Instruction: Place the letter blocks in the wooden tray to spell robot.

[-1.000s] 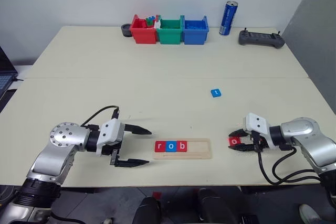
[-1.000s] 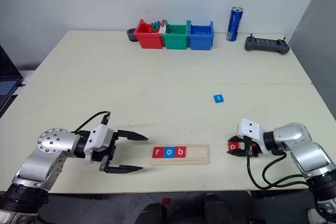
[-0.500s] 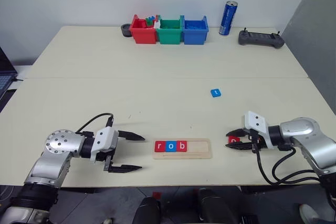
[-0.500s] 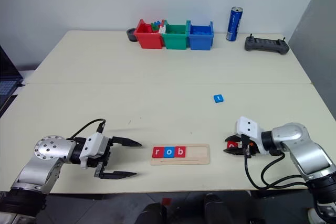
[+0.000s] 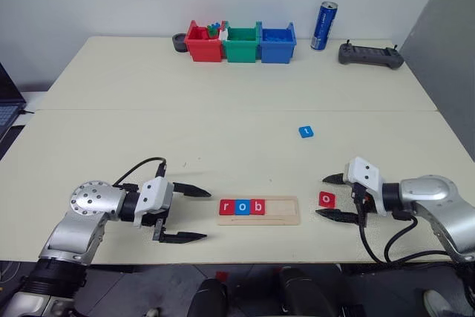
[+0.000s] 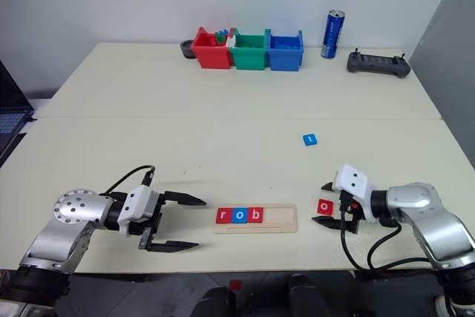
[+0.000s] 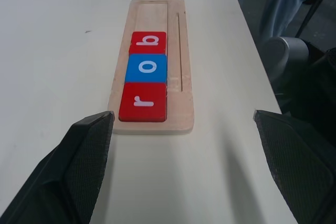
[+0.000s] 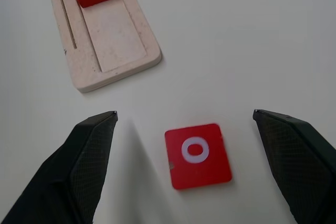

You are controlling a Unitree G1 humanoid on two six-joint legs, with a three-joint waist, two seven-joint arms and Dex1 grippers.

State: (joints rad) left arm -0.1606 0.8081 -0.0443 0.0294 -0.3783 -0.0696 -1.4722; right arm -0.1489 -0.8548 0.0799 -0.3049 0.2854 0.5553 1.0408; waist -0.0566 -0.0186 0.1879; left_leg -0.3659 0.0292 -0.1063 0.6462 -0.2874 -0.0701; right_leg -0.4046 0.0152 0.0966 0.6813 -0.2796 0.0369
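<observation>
Tiles r, o, b [image 5: 242, 206] fill the left of the wooden tray [image 5: 286, 218]. The right gripper [image 5: 332, 197] straddles the red o tile [image 5: 326, 198], fingers apart, not gripping. The blue t tile [image 5: 305, 131] waits farther back.

Left wrist view: the left gripper [image 7: 184, 156] is wide open, empty, facing the tray's filled end.

Right wrist view: the o tile lies flat on the table [image 8: 262, 35], near the tray's free end, probably for a better regrasp.

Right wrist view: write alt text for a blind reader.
A flat red square tile with a white o lies on the cream table between the open right pincer fingers, untouched. Beyond it is the pale wooden tray's empty end.
</observation>
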